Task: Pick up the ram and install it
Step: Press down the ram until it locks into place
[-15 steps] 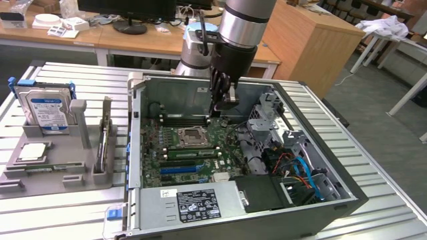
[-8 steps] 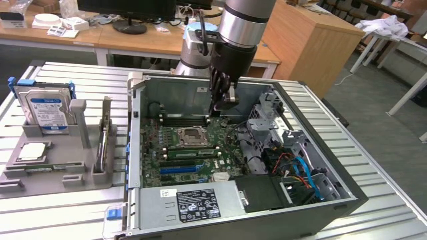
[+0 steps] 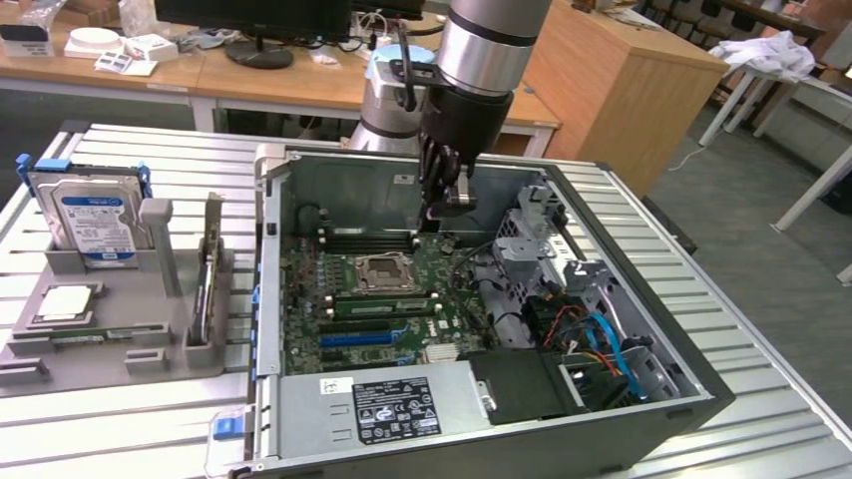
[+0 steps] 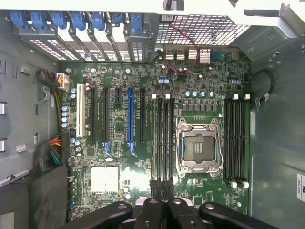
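The ram (image 3: 379, 304) is a thin green stick standing in a memory slot of the motherboard (image 3: 349, 329), on the near side of the empty processor socket (image 3: 377, 271). My gripper (image 3: 448, 205) hangs inside the open computer case, above the board, with its fingers shut and nothing visible between them. In the wrist view my gripper (image 4: 162, 191) is pressed together just over one end of the bank of memory slots (image 4: 163, 138) beside the socket (image 4: 198, 145). From straight above I cannot tell the stick from its slot.
The case wall (image 3: 273, 289) rings the board; a drive cage with blue and orange cables (image 3: 600, 349) and a power supply (image 3: 386, 404) fill the near side. At the exterior view's left, a grey tray (image 3: 147, 354) holds a blue-labelled hard drive (image 3: 91, 220) and a square processor chip (image 3: 64, 304).
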Controlling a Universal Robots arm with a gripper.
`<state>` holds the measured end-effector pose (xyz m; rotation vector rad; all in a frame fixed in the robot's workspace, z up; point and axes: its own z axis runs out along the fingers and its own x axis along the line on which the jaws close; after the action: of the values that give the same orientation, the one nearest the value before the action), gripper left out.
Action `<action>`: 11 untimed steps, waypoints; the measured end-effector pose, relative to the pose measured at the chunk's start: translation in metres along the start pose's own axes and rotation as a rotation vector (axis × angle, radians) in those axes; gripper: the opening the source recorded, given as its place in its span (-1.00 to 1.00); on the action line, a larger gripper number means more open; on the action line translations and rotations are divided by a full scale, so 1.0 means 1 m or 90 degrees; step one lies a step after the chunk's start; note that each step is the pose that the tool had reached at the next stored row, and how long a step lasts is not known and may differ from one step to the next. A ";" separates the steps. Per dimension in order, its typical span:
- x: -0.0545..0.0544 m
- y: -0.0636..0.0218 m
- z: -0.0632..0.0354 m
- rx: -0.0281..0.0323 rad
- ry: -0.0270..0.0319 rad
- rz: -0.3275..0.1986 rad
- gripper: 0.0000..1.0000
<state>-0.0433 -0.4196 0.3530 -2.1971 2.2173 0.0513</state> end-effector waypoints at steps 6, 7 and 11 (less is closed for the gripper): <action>0.000 -0.0003 0.0000 -0.0001 0.0000 0.000 -0.79; 0.000 -0.0010 0.0000 0.0000 0.0000 0.000 -0.79; 0.000 -0.0061 -0.0001 0.0000 0.0000 0.000 -0.79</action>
<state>-0.0373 -0.4197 0.3530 -2.1971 2.2174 0.0513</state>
